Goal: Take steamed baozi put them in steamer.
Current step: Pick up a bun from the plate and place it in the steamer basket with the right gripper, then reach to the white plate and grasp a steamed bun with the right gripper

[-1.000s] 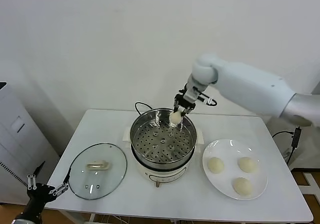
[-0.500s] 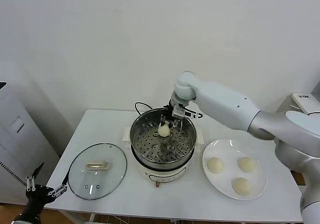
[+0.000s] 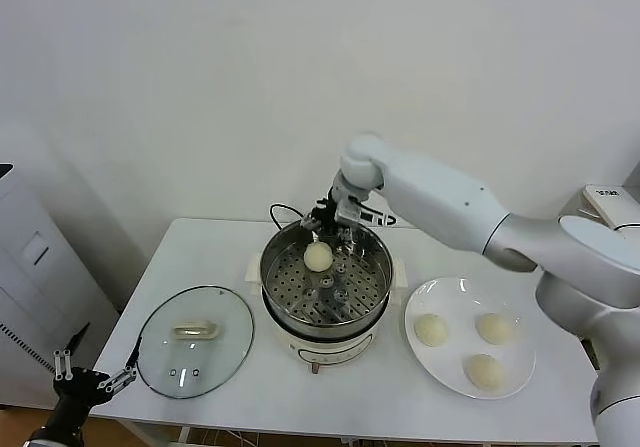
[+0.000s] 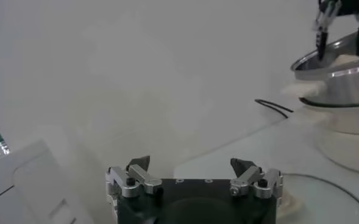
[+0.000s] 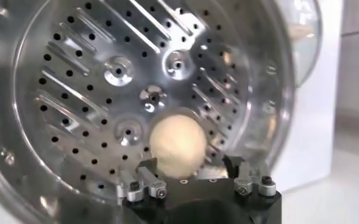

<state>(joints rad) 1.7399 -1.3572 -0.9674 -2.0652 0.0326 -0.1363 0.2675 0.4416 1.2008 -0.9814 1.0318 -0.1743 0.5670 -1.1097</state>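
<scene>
Right arm: reaching in from the right side, bent over the far rim of the steamer (image 3: 325, 285), wrist angled down into the basket.
Right gripper (image 3: 331, 226): poised just above the far part of the steamer floor, fingers spread wide, gripping nothing; in the right wrist view the two fingers (image 5: 144, 182) stand either side of a bun with a gap to each.
Left arm: parked low, well to the left of the steamer, off the front-left corner of the table (image 3: 230, 247).
Left gripper (image 3: 92, 378): fingers spread wide, empty; seen the same in the left wrist view (image 4: 194, 176).
Baozi in steamer (image 3: 318, 256): one round, smooth, cream-white bun resting on the perforated floor, toward the far side of the basket, just below the right gripper and free of it.
Baozi on plate (image 3: 431, 329): three more buns of the same look, apart from one another, on the white plate (image 3: 432, 298) just right of the steamer.
Steamer: shiny steel basket with holed floor, seated on a cream-white cooker base at the table's middle, black cord (image 3: 282, 210) trailing behind.
Glass lid (image 3: 195, 340): lying flat just left of the steamer, cream handle up.
</scene>
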